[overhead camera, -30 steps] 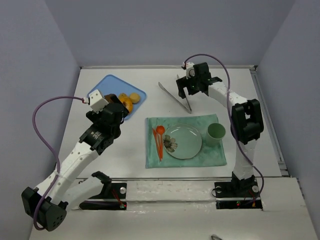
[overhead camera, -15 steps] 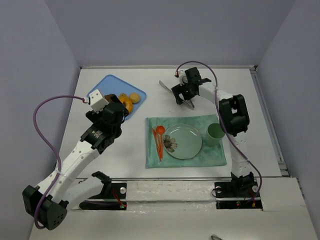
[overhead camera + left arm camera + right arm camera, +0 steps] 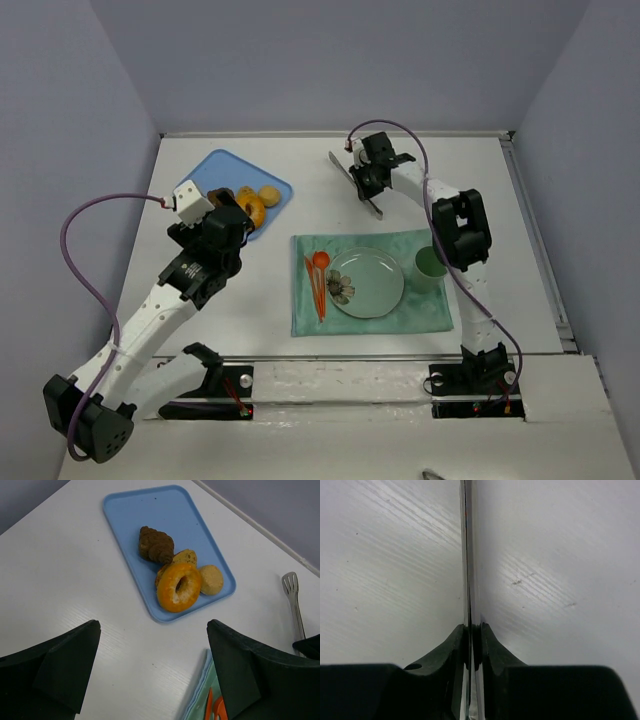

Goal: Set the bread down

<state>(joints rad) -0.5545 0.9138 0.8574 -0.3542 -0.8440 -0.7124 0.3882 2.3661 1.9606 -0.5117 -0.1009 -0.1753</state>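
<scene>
The bread (image 3: 211,579), a small round golden bun, lies at the right edge of the blue tray (image 3: 130,510), touching the orange ring doughnut (image 3: 179,586); from above the bread (image 3: 270,194) shows at the tray's right edge. My left gripper (image 3: 152,630) hangs open above the bare table just short of the tray, with nothing between its fingers. My right gripper (image 3: 472,640) is shut on a pair of metal tongs (image 3: 468,555), its arms pressed flat together, at the back middle of the table (image 3: 365,183).
A dark brown pastry (image 3: 156,545) and another piece lie on the tray beside the doughnut. A green plate (image 3: 375,290), orange cutlery (image 3: 318,280) and a green cup (image 3: 432,264) sit on a teal placemat (image 3: 372,240). The tongs' head (image 3: 290,582) shows right of the tray.
My right gripper has swung left onto the tongs and shut on them, squeezing the two arms together. The left arm has barely moved.
</scene>
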